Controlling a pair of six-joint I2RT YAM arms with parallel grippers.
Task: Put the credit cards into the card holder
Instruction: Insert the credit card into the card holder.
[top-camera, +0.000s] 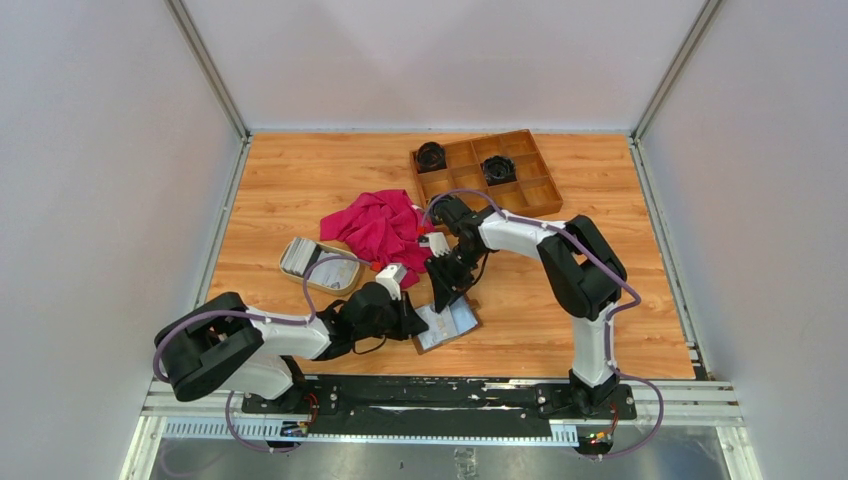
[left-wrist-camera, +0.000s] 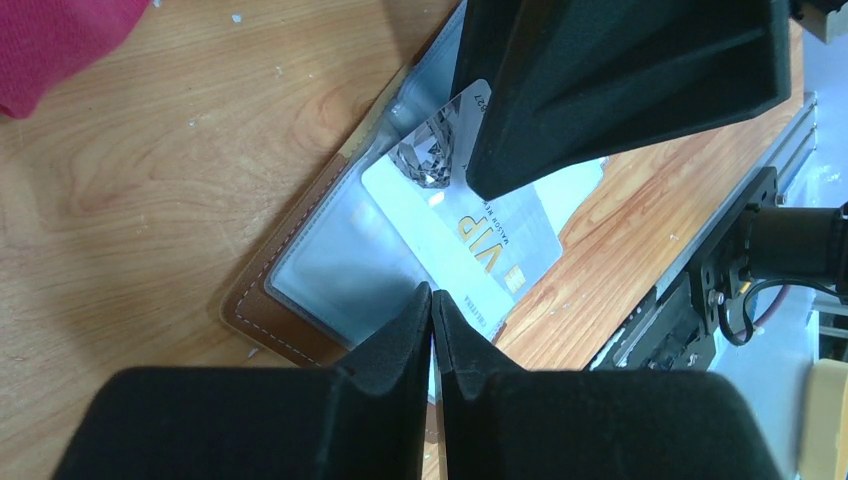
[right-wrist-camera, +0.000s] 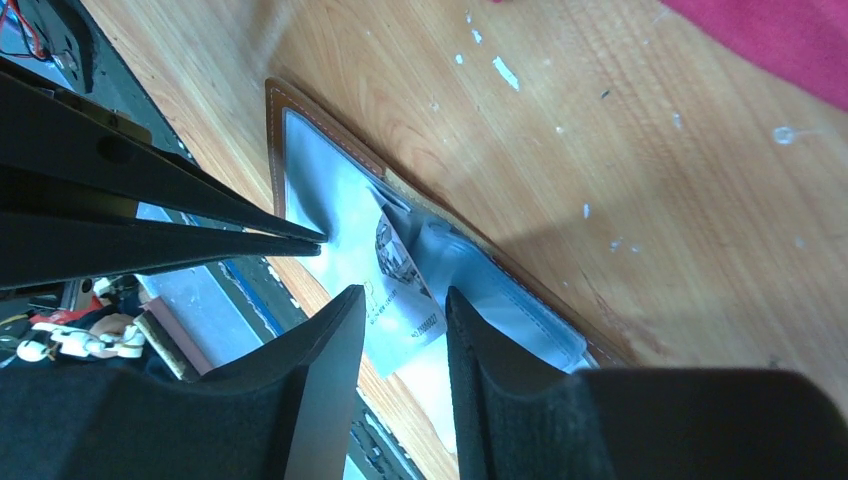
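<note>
open card holder (left-wrist-camera: 320, 280), credit card (left-wrist-camera: 470, 225) atop

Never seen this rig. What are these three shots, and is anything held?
Two robot arms bolted at the near edge of a table. The wide shot is a fixed overhead camera. The other two are wrist cameras, black fingers in view. On the table: an open brown card holder with a white VIP card on it, a dish of cards, a red cloth, a compartment tray. Left gripper is shut, tips at the holder; right gripper is open over the card, holding nothing.
</note>
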